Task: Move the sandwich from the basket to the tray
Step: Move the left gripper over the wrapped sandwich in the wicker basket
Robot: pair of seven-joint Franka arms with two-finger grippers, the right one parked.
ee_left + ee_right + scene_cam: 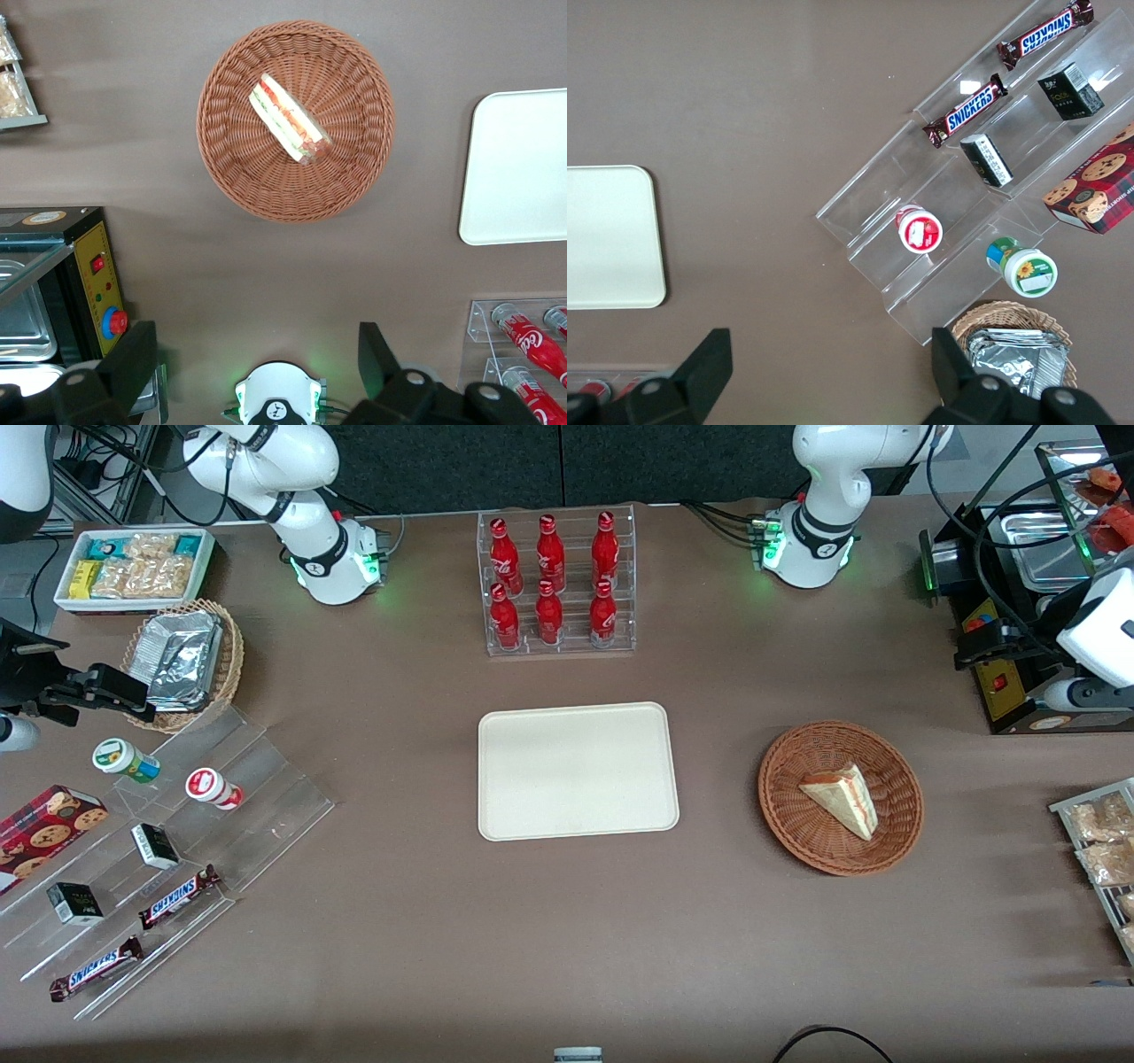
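Observation:
The sandwich [842, 799] [288, 119], a pale bread wedge with red and pale filling, lies in the reddish-brown wicker basket [784, 779] [230, 159]. The cream tray [576, 771] [518, 168] lies flat beside the basket, toward the parked arm's end of the table, with nothing on it. My gripper [979, 651] [255, 354] hangs high over the working arm's end of the table, farther from the front camera than the basket and apart from it. It is open, fingers [133, 359] spread wide with nothing between them.
A clear rack of red bottles [556, 584] [532, 341] stands farther from the front camera than the tray. A black control box [1001, 691] [97, 283] with a metal pan sits under my gripper. A rack of snack packets [1103, 841] lies beside the basket.

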